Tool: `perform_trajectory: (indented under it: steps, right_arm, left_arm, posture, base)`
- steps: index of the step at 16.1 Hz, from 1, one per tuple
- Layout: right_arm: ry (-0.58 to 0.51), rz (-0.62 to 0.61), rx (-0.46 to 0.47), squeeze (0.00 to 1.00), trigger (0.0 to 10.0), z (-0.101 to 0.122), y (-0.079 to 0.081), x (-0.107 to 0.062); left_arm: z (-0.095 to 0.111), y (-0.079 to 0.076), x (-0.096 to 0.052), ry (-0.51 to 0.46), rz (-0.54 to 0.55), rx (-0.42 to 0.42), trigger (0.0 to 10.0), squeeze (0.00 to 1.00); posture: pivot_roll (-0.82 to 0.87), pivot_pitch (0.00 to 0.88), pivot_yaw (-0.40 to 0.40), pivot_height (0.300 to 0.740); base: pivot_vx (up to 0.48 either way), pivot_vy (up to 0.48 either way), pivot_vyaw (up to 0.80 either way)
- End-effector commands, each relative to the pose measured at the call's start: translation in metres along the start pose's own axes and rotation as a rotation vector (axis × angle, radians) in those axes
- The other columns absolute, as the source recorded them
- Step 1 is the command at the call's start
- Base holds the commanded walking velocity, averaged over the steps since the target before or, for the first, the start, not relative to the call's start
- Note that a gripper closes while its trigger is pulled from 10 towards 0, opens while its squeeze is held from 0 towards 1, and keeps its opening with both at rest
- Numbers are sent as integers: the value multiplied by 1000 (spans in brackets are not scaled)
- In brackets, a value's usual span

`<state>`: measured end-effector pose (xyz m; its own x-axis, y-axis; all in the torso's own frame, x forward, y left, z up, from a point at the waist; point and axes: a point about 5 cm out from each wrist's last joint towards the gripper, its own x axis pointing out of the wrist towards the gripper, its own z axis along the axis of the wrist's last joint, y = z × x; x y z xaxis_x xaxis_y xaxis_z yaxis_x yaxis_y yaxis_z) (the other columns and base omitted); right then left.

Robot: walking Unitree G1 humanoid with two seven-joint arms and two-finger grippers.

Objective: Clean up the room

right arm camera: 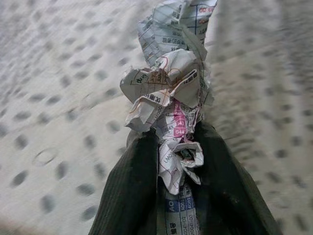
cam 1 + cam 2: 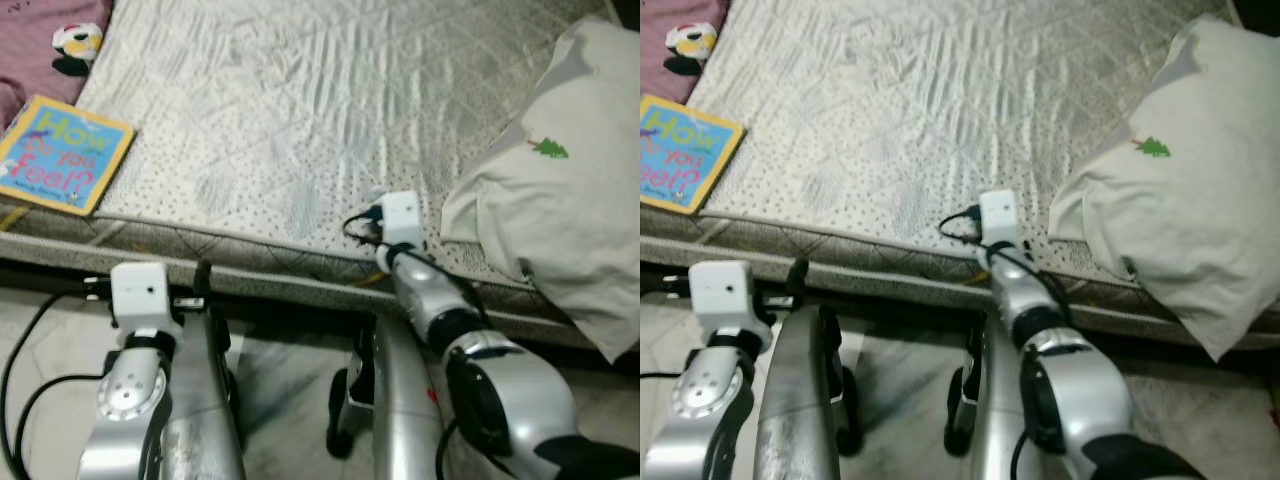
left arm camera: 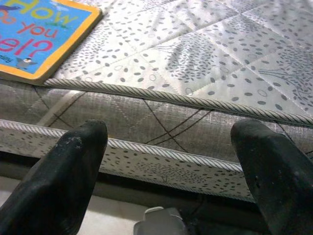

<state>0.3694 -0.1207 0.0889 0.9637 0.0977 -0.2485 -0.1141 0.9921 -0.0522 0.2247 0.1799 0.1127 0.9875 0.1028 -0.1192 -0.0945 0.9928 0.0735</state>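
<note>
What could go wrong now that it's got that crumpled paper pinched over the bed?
The crumpled paper is pinched only at its lower end in the right gripper, so most of it sticks out loose and could tear or slip onto the mattress. The pillow lies close beside that arm and might get nudged.

A quilted, dotted mattress (image 2: 300, 110) spans the scene, with a white pillow (image 2: 560, 190) bearing a small green tree print at three o'clock, a purple blanket (image 2: 40, 60) at ten o'clock carrying a small printed cartoon figure (image 2: 76, 42), and pale floor (image 2: 290, 390) at six o'clock.
</note>
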Motion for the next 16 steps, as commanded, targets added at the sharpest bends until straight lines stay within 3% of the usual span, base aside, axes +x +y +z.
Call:
perform_trajectory:
  steps: [1,2,5,6,8,9,10,11,14,15,16]
  right_arm:
    - [-9,-31,39,0,0,-7,-12,-4]
    - [-73,-58,65,0,0,-5,-29,-8]
    - [-151,-70,92,0,0,-14,-47,-22]
    - [-200,-65,90,0,0,-19,-52,-35]
    - [-241,-53,103,0,0,-26,-52,-55]
    - [-260,-39,99,0,0,-31,-49,-79]
    - [-260,-35,98,0,0,-32,-48,-83]
    - [-256,-13,107,0,0,-34,-42,-105]
    - [-244,-42,176,0,0,-31,-39,-128]
    - [-235,-29,180,0,9608,-26,-37,-134]
    - [-235,-15,185,0,10000,-23,-35,-139]
  left_arm:
    - [-6,-2,0,12,-8,-22,10000,0]
    - [-7,-8,6,9,-27,-42,10000,0]
    - [-9,-15,16,-4,-57,-60,10000,0]
    - [-9,-17,21,-12,-67,-66,10000,0]
    - [-9,-20,25,-17,-83,-72,10000,0]
    - [-10,-23,28,-22,-100,-71,10000,0]
    - [-11,-24,29,-23,-102,-72,10000,0]
    - [-14,-25,30,-20,-115,-77,10000,0]
    - [-15,-25,30,-19,-130,-82,10000,0]
    - [-14,-25,29,-22,-133,-82,10000,0]
    - [-16,-24,26,-16,-138,-86,10000,0]
  posture:
    - [125,136,-83,542]
    - [94,108,-66,542]
    - [37,58,-40,542]
    - [20,37,-31,542]
    - [-10,18,-19,542]
    - [-27,7,-15,542]
    - [-27,7,-15,542]
    - [-57,1,-5,542]
    - [-71,7,0,542]
    - [-71,22,-3,542]
    - [-70,41,-5,542]
  base:
    - [0,0,0]
    - [0,0,0]
    - [0,0,0]
    - [0,0,0]
    - [0,0,0]
    - [0,0,0]
    - [0,0,0]
    - [0,0,0]
    - [0,0,0]
    - [0,0,0]
    - [0,0,0]
